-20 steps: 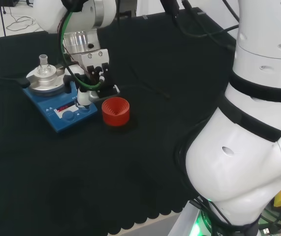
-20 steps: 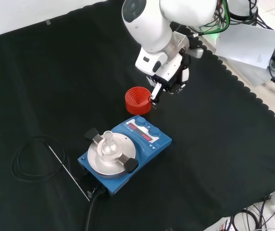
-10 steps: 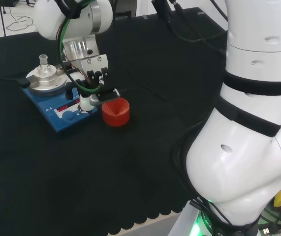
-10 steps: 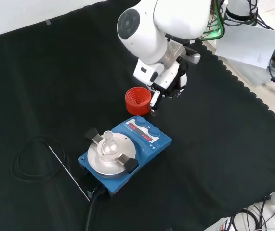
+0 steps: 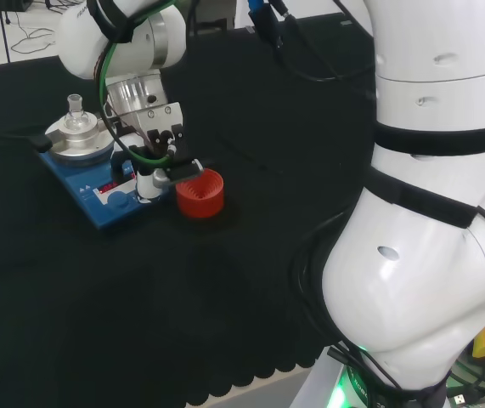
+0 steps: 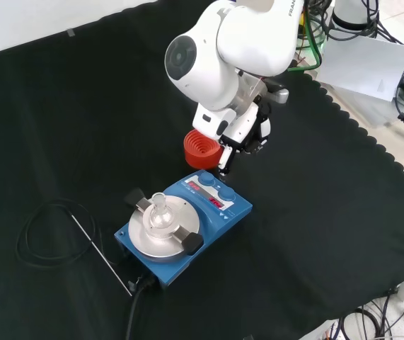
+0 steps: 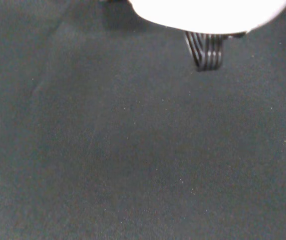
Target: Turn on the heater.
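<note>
Heater (image 6: pixel 187 230): blue, flat on the worktop (image 6: pixel 81 106); round silver plate on top, knobs and red displays in front.

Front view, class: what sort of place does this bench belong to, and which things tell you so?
Probably a chemistry laboratory set up for robot trials: a blue heater with a small glass flask on its metal plate, a red ribbed flask stand beside it, and the arm's hand above the black cloth.
</note>
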`<action>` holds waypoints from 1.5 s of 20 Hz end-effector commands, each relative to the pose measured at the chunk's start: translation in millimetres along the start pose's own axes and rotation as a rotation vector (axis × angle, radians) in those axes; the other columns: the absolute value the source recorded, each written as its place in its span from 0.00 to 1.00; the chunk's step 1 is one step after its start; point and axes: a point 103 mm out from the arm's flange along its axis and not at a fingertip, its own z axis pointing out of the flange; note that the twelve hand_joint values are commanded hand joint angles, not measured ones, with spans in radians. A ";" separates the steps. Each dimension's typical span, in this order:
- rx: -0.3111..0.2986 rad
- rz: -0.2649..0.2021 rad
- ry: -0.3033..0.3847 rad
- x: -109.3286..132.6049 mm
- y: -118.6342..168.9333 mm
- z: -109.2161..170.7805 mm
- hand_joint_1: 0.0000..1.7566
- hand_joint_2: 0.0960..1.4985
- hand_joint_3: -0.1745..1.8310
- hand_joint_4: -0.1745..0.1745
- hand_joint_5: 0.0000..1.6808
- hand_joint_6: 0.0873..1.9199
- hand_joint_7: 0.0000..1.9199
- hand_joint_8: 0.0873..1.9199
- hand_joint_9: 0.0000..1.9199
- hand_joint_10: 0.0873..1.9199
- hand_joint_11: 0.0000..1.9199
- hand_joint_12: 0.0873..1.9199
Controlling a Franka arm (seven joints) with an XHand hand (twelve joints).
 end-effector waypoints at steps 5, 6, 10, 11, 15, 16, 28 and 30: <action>0.029 -0.008 0.000 -0.7 12.4 7.4 0.84 0.37 0.69 0.34 0.17 0.31 0.84 0.97 0.86 0.95 0.72 0.80; 0.033 -0.008 0.001 -1.8 13.5 8.6 0.84 0.37 0.69 0.34 0.17 0.30 0.84 0.97 0.86 0.95 0.72 0.80; 0.037 -0.007 0.002 -3.8 16.7 10.9 0.84 0.37 0.69 0.34 0.18 0.30 0.84 0.97 0.86 0.95 0.72 0.80; 0.037 -0.008 0.002 -3.7 17.0 10.9 0.84 0.37 0.69 0.34 0.18 0.30 0.84 0.97 0.86 0.95 0.72 0.80; 0.037 -0.009 0.002 -4.2 18.0 11.3 0.84 0.37 0.69 0.34 0.18 0.30 0.84 0.97 0.86 0.95 0.71 0.80; 0.038 -0.008 0.001 -4.3 18.4 11.7 0.84 0.37 0.69 0.34 0.18 0.30 0.84 0.97 0.86 0.95 0.71 0.80; 0.048 -0.003 0.005 -3.3 24.0 13.2 0.84 0.37 0.69 0.34 0.18 0.30 0.84 0.97 0.86 0.94 0.71 0.80; 0.048 -0.002 0.004 -2.3 24.2 13.2 0.84 0.37 0.69 0.34 0.18 0.30 0.84 0.97 0.86 0.94 0.71 0.80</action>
